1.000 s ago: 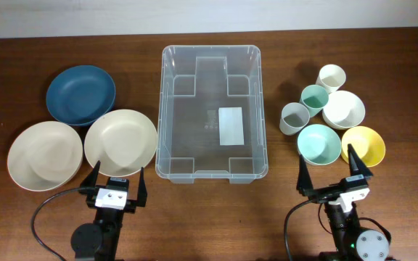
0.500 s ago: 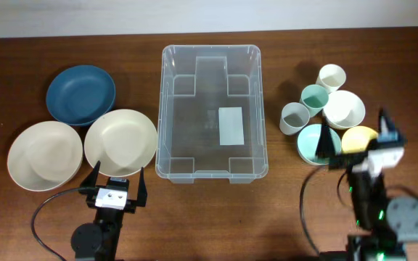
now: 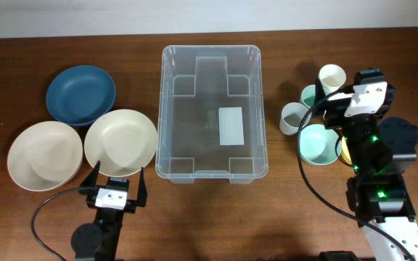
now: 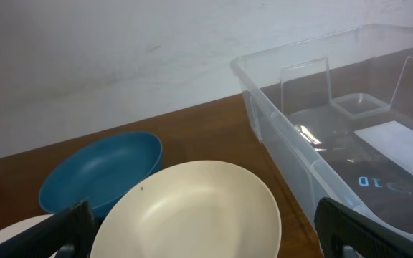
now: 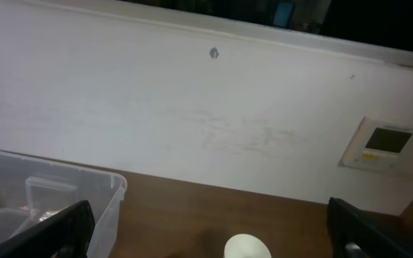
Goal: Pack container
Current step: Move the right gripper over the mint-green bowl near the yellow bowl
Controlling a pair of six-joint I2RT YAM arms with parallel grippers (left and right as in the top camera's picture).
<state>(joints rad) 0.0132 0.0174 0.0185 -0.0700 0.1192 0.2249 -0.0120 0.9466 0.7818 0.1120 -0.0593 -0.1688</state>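
**A:** Entry one, the container?
**B:** Container [image 3: 167,109]: clear rectangular bin, upright, centre of the table [image 3: 281,217], white label [image 3: 231,126] on its floor.

**A:** To its left?
**B:** Blue plate [image 3: 80,94] at the rear, and two cream plates [image 3: 120,140] in front of it, the rims close together.

**A:** To its right?
**B:** A cluster: white cup [image 3: 332,76], grey cup [image 3: 293,118], mint bowl [image 3: 318,143], and a yellow bowl [image 3: 345,148] mostly under the arm.

**A:** Left gripper?
**B:** Left gripper [image 3: 117,177]: at the near table edge, just before the nearer cream plate, fingers spread wide and gripping nothing.

**A:** Right gripper?
**B:** Right gripper [image 5: 210,223]: above the cup cluster. From overhead its own body hides the fingers. Its wrist view shows them at the frame's edges, wide apart, apparently with nothing between them.
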